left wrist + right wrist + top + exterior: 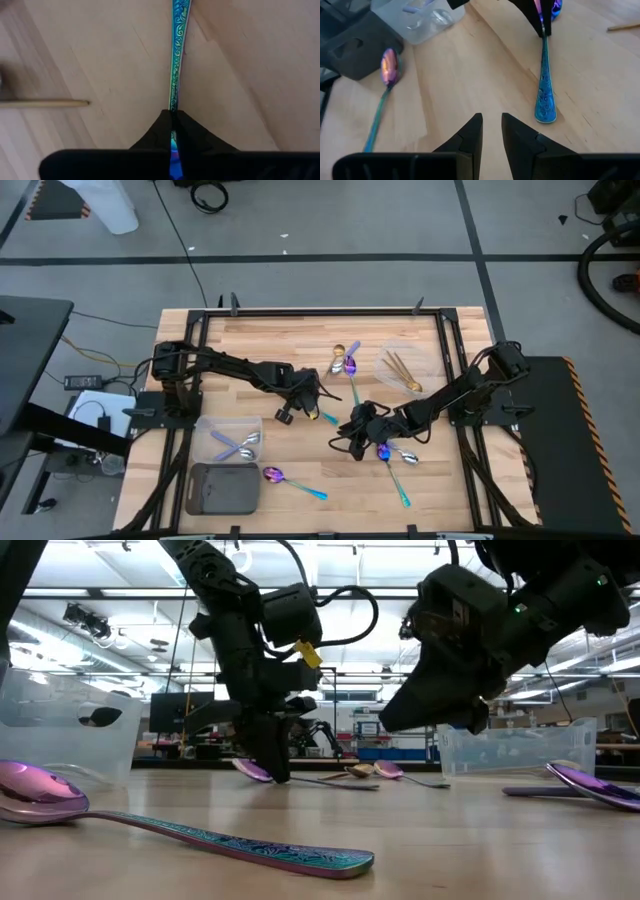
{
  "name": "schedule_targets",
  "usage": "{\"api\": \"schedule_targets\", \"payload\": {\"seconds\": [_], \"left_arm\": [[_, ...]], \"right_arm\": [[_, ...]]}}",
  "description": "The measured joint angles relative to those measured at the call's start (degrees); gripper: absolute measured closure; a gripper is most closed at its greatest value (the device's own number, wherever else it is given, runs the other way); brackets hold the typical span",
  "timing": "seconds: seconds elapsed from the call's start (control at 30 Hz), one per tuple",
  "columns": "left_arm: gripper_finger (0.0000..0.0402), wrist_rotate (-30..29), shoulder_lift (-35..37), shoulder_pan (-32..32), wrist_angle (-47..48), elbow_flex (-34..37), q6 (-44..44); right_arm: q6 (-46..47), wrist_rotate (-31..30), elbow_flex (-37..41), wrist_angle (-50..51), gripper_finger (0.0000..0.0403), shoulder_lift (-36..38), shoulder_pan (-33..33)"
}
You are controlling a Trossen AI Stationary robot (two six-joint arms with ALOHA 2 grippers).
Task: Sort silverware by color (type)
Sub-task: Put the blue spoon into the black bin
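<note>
An iridescent purple-blue spoon (pixel 544 85) with a teal handle lies mid-table. My left gripper (pixel 306 396) points down and is shut on it near the bowl. My right gripper (pixel 491 125) is open with a narrow gap and hovers above bare wood just short of the handle's free end (pixel 545 112), touching nothing. Another iridescent spoon (pixel 292 480) lies flat by the dark grey tray. Two more spoons (pixel 395 456) lie beside the right gripper. A gold spoon (pixel 338 356) and a purple one (pixel 350 365) lie toward the far edge. My left gripper pinches the iridescent spoon's teal handle (pixel 173 102) between its two fingers, close to the bowl end. The fingers (pixel 272 758) come from above, pointing down, across the handle. The handle's free end rests on the table; the bowl (pixel 250 770) sits low at the tabletop.
A clear tray (pixel 230 438) holding silver spoons and the dark grey tray (pixel 222 488) stand at the near left. A clear tray (pixel 408 360) with gold utensils stands at the far right. A gold handle (pixel 45 103) lies near the left gripper. Bare wood lies at the near centre.
</note>
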State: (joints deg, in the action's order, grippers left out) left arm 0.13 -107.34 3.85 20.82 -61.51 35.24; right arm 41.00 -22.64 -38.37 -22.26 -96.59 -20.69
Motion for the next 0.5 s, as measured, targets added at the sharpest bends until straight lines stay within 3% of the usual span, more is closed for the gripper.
{"api": "schedule_targets", "payload": {"seconds": [0.5], "left_arm": [[0.0397, 0.6, 4.6, -3.0, 3.4, 0.0, -10.9]], "right_arm": [[-10.6, 2.2, 0.0, 9.9, 0.0320, 13.8, 3.3]]}}
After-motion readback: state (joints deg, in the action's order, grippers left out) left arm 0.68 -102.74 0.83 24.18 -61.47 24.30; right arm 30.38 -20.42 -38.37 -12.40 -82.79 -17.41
